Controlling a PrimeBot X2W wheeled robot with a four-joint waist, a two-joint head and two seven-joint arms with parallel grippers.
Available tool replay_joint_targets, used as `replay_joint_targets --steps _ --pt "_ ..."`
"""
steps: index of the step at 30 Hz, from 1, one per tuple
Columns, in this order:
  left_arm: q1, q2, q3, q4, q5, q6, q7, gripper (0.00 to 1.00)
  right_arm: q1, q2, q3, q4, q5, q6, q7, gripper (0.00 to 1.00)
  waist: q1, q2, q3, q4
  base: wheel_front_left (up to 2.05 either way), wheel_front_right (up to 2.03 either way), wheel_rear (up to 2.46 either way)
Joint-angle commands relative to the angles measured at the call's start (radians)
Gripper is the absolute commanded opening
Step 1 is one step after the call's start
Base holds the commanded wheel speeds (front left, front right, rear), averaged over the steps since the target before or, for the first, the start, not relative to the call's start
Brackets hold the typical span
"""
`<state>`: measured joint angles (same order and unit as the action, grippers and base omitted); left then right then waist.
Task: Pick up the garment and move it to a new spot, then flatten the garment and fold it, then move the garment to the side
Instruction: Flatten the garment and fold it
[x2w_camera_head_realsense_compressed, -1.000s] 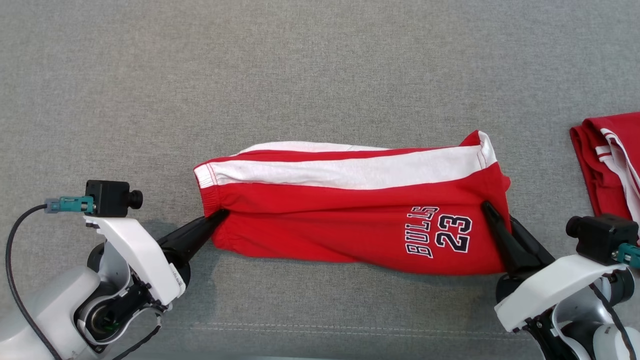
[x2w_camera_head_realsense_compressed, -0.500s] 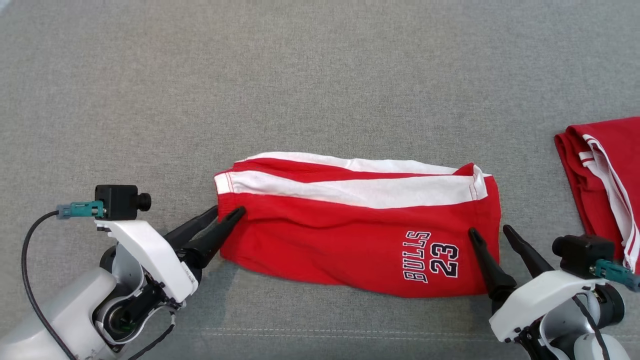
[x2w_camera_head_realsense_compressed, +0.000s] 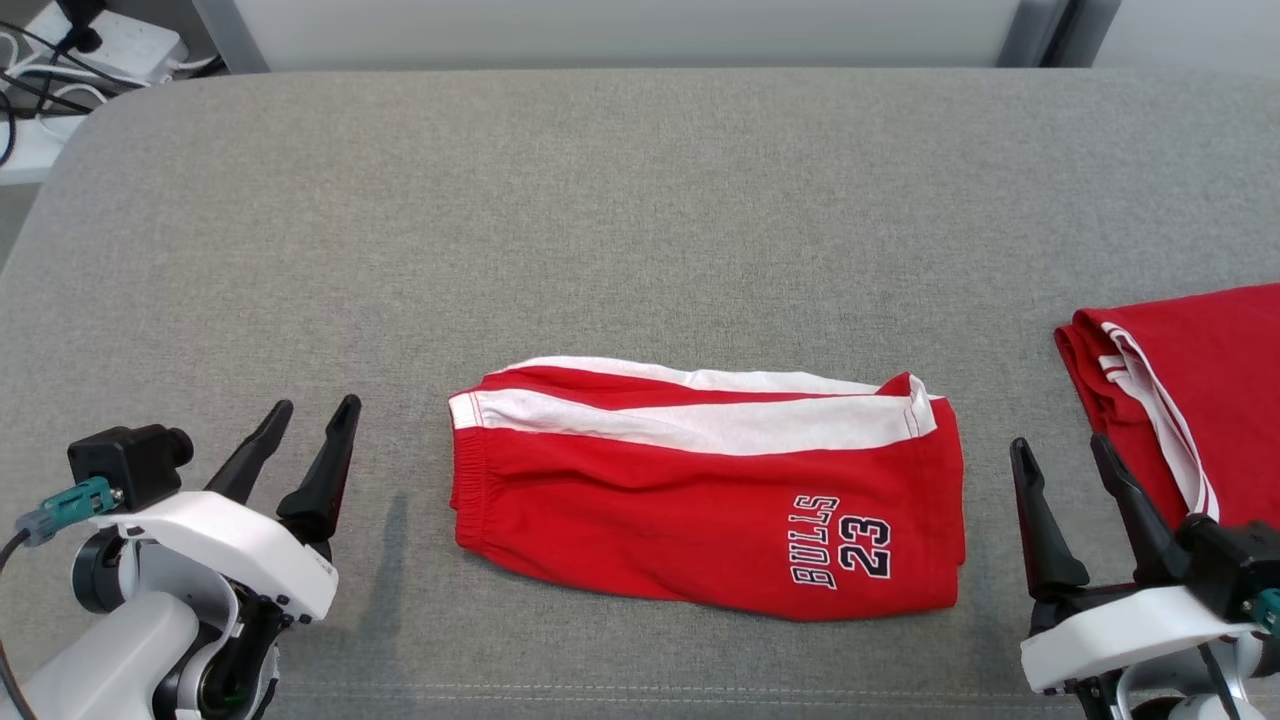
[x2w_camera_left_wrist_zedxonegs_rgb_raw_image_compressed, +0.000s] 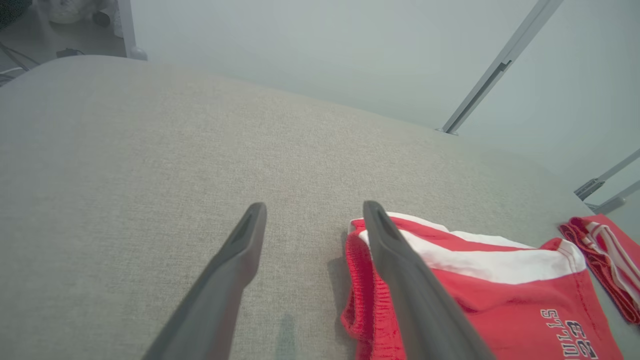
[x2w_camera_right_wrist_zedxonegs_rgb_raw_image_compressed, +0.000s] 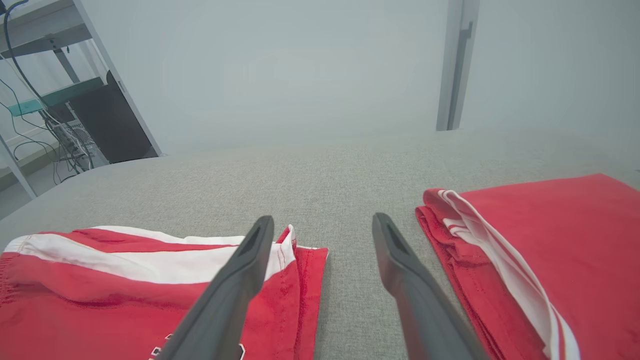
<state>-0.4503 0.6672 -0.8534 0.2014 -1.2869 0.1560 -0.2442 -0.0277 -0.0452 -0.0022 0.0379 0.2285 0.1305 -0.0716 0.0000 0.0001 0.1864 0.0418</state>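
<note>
**Released: red Bulls shorts (x2w_camera_head_realsense_compressed: 700, 500) now lie free**

Both claws have let go within the last second and drawn back from the cloth. The left gripper (x2w_camera_head_realsense_compressed: 317, 403) was pinching the waistband end and the right gripper (x2w_camera_head_realsense_compressed: 1058, 442) the hem end. Now each stands with its fingers spread wide, holding nothing, apart from the shorts on its own side. (The head camera has also lifted, so the shift of the whole picture is not a move of the garment.) The shorts rest near the middle of the grey cushion (x2w_camera_head_realsense_compressed: 640, 200), folded lengthwise, with the white stripe on the far side and the "23" print toward the right end. A second red garment (x2w_camera_head_realsense_compressed: 1200, 380) lies separately at the right edge. I judge that the fold is finished, and what remains is to carry the shorts to the side.
</note>
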Motion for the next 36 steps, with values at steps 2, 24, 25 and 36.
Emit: replay_joint_targets --steps 2,24,25,36 --pt "0.019 0.029 0.114 -0.053 0.074 0.075 -0.016 1.0 -0.008 -0.014 0.008 -0.029 -0.024 0.0 -0.035 1.0 0.0 -0.0001 -0.033 0.012 0.0 0.0 0.0" --pt "0.44 -0.228 0.616 -0.207 0.73 -0.011 -0.017 1.0 0.08 -0.023 -0.03 0.046 -0.07 0.0 -0.14 1.0 0.0 -0.0001 -0.113 0.061 0.0 0.0 0.0" --pt "0.442 -0.233 0.623 -0.188 0.745 -0.027 -0.017 1.0 0.08 -0.022 -0.028 0.049 -0.071 0.0 -0.141 1.0 0.0 -0.0001 -0.118 0.063 0.0 0.0 0.0" --pt "0.431 -0.319 0.694 -0.117 0.834 -0.133 -0.018 1.0 0.09 -0.027 -0.005 0.079 -0.059 0.0 -0.143 1.0 0.0 -0.0001 -0.151 0.064 0.0 0.0 0.0"
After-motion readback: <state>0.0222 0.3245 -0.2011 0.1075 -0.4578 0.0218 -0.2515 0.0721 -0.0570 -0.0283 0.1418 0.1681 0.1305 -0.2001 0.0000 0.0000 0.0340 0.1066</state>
